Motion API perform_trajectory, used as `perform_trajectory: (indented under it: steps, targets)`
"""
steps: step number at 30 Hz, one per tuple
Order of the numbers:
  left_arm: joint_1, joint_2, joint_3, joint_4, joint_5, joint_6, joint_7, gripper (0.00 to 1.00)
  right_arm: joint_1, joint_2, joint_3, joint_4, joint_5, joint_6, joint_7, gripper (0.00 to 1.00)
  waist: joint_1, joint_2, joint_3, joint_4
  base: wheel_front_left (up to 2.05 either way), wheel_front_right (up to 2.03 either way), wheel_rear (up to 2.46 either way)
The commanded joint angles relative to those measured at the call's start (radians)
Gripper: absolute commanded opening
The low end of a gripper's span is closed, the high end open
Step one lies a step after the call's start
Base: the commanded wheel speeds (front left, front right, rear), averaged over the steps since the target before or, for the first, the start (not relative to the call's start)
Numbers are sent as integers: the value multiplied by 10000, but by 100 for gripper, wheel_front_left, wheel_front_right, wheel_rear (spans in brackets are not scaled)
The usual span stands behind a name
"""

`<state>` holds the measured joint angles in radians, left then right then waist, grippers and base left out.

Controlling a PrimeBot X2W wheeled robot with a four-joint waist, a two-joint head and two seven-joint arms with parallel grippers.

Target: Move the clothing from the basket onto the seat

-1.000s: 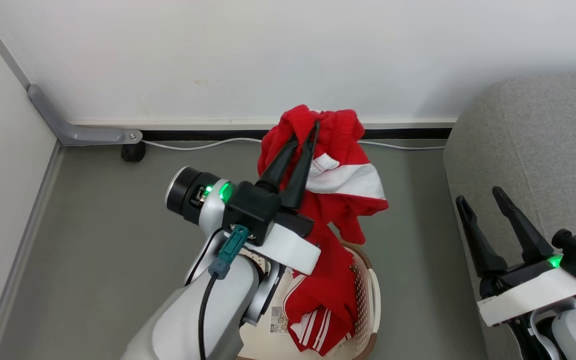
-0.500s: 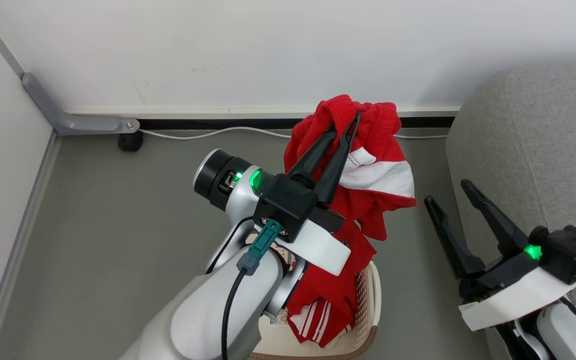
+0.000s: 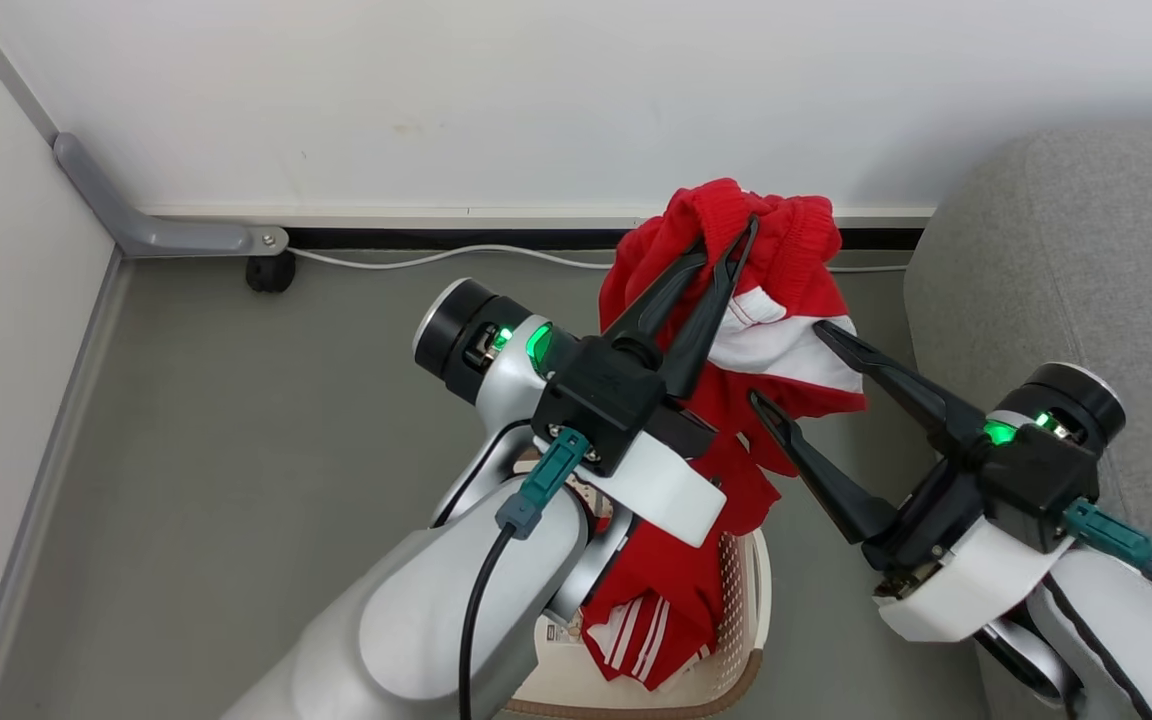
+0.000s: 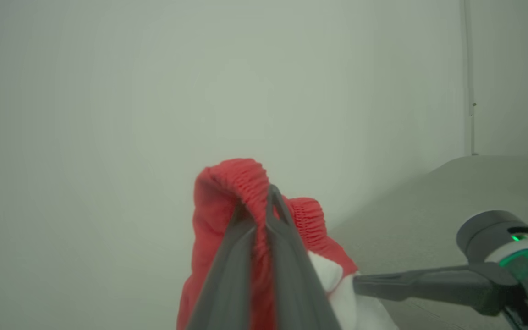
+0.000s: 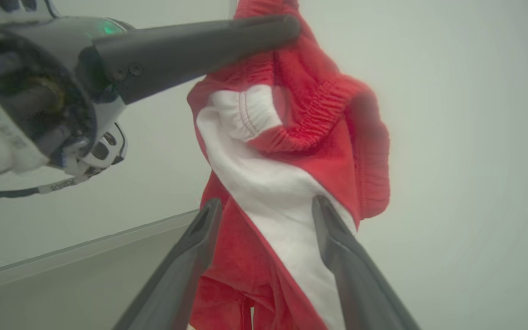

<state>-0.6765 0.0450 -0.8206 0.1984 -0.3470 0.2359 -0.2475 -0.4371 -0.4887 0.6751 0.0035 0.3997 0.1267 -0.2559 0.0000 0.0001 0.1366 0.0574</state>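
My left gripper is pinched tight on the red clothing, holding it high above the basket, near the seat. My right gripper stands wide open, fingers flanking the hanging fabric, perhaps brushing it.

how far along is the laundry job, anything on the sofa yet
Done: nothing yet; the visible part of the grey sofa holds no clothing. In hand: the left gripper is shut on a red garment, lifted above the basket, and the open right gripper brackets its white stripe. Left: carry it to the sofa, then fetch the red striped fabric in the basket.
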Motion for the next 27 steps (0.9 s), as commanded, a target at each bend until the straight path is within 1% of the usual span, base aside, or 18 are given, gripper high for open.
perform_trajectory:
  steps: [1, 4, 9, 17, 22, 27]
  targets:
    - [-561, 54, 229, -214, -132, 94, -66, 0, -213, -88, 132, 106, -252, 40, -59, 100, 0, -1, 8, 72, 0, 0, 0]
    - [-635, 54, 133, -224, -237, 120, -85, 0, -326, 20, 145, 443, -430, 40, -59, 100, 0, -1, 27, 149, 0, 0, 0]
    - [-781, 54, -142, -246, -458, 180, -117, 0, -463, 397, -3, 1209, -674, 40, -59, 100, 0, -1, 93, 329, 0, 0, 0]
    - [-1002, 53, -764, -281, -840, 260, -137, 0, -851, 968, 170, 2467, -583, 40, -59, 100, 0, -1, 149, 593, 0, 0, 0]
    - [-1077, 53, -1115, -349, -1036, 316, -140, 0, -1062, 1168, -123, 2521, -479, 40, -59, 100, 0, -1, 197, 753, 0, 0, 0]
    - [-1114, 53, -1346, -338, -1178, 285, -141, 0, -1208, 1127, 469, 2683, -50, 40, -59, 100, 0, -1, 176, 862, 0, 0, 0]
